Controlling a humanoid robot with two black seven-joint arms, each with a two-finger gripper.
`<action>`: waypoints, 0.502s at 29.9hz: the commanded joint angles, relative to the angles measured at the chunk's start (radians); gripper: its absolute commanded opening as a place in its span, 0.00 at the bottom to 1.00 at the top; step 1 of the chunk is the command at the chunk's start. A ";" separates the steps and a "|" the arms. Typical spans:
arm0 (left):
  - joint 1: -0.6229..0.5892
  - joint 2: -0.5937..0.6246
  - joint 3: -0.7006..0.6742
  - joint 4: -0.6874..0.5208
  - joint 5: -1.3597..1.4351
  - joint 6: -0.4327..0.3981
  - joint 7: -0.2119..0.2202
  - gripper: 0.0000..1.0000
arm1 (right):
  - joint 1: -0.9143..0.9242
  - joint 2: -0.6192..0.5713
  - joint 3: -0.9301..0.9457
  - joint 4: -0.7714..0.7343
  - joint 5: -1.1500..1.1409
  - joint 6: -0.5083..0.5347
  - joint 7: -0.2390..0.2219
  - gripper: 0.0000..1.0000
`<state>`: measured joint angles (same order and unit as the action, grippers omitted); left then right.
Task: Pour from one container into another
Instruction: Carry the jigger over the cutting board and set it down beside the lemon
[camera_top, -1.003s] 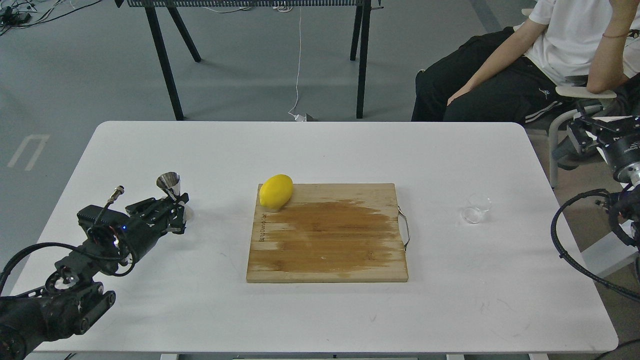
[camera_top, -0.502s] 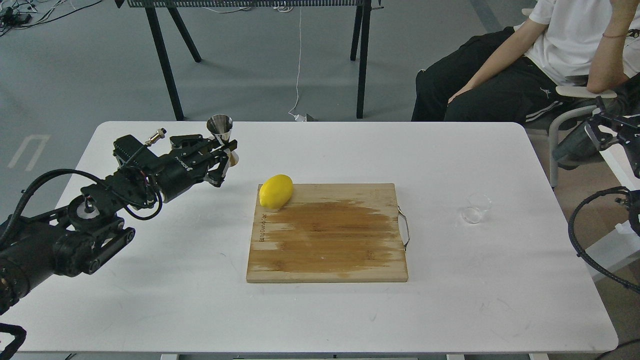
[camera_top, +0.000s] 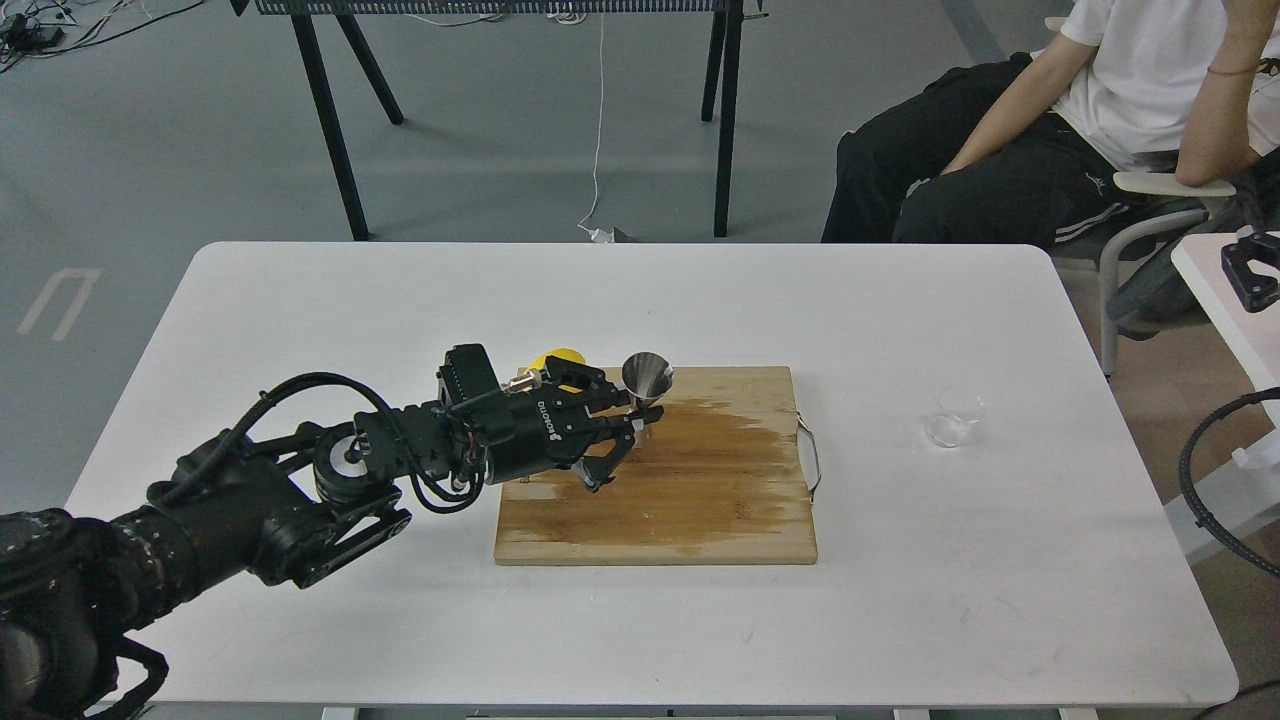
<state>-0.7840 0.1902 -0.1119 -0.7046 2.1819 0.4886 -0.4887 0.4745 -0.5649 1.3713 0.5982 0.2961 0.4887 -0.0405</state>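
Note:
My left gripper (camera_top: 628, 425) is shut on the steel jigger (camera_top: 648, 380) and holds it upright over the back middle of the wooden cutting board (camera_top: 700, 500). Only the jigger's upper cone shows above the fingers. The clear cup (camera_top: 952, 415) stands alone on the white table (camera_top: 640, 300), to the right of the board and well apart from the jigger. My left arm hides most of the yellow lemon (camera_top: 556, 356) at the board's back left corner. Of my right arm only a black piece and a cable show at the right edge; its gripper is out of view.
The board has a large wet stain and a metal handle (camera_top: 812, 462) on its right side. A seated person (camera_top: 1090, 110) and a chair are beyond the table's back right corner. Black table legs (camera_top: 330, 120) stand behind on the grey floor.
My left arm has carried the jigger from the table's far left, up and across, to above the cutting board. The right arm has drawn back towards the right edge.

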 joint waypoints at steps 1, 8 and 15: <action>0.000 -0.072 0.026 0.100 0.000 0.000 0.000 0.12 | 0.000 -0.001 0.002 -0.002 0.000 0.000 0.001 1.00; 0.011 -0.150 0.092 0.160 0.000 0.000 0.000 0.14 | -0.005 -0.006 0.005 -0.006 0.000 0.000 0.001 1.00; 0.009 -0.160 0.078 0.162 0.000 0.000 0.007 0.18 | -0.010 -0.006 0.005 -0.003 0.000 0.000 0.001 1.00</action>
<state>-0.7742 0.0302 -0.0274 -0.5431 2.1819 0.4887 -0.4843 0.4652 -0.5709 1.3763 0.5925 0.2961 0.4887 -0.0398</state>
